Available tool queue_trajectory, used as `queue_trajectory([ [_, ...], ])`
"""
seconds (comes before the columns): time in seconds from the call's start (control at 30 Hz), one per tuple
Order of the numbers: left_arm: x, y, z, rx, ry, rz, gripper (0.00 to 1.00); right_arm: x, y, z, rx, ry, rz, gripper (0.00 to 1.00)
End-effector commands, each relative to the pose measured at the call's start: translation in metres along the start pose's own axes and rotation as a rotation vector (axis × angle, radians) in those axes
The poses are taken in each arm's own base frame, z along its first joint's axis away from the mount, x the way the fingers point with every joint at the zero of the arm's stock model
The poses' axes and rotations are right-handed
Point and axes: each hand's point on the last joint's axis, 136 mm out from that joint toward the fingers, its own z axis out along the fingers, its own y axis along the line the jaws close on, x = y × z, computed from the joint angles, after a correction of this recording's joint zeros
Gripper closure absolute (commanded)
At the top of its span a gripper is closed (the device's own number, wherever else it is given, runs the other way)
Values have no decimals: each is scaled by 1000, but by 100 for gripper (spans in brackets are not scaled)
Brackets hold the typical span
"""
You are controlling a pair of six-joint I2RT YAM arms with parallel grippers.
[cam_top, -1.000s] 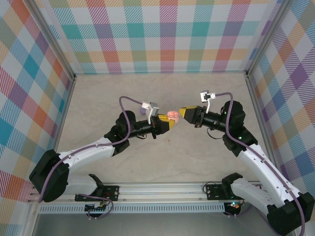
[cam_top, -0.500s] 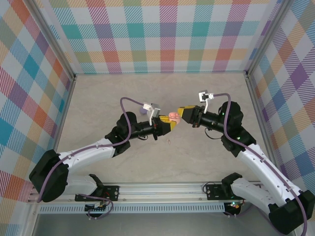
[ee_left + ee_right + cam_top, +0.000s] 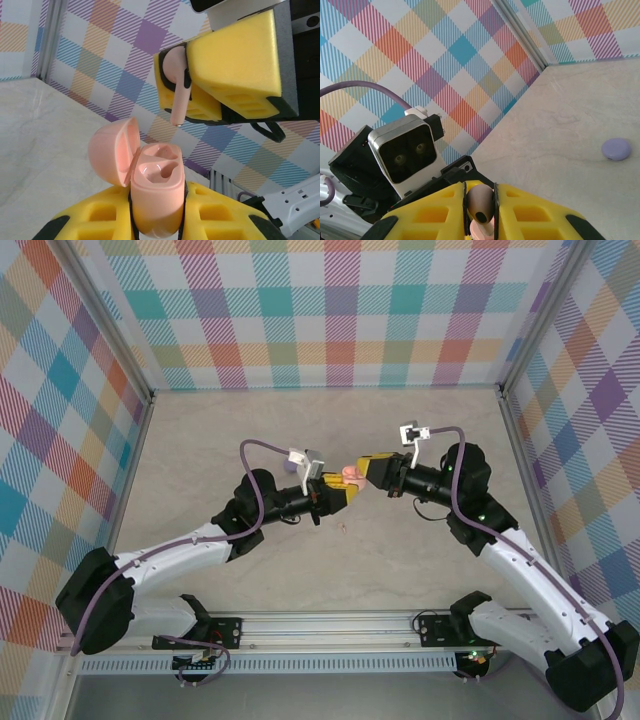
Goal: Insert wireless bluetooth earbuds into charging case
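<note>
Earbud pinched in right end effector points stem-down toward case gripped by left end effector.

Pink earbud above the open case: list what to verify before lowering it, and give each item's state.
1. The lid of the pink case is open: ok.
2. The pink case is clamped in the left gripper: ok.
3. The pink earbud is clamped in the right gripper, stem pointing down: ok.
4. The sockets are empty: ok.
5. The stem tip is apart from the case: ok.
6. The stem tip is lined up over a socket: cannot tell, depth is unclear.
</note>
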Motion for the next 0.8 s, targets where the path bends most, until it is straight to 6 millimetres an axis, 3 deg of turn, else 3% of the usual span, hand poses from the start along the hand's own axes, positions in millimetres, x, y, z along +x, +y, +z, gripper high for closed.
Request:
queue_trajectory([
  [0.0,-30,-22,-2,43,-92,83,86,-10,15,0,-40,-15,-54,81],
  [0.77,-33,-21,-6,7,-113,113,87,-6,15,1,-33,7,-51,80],
])
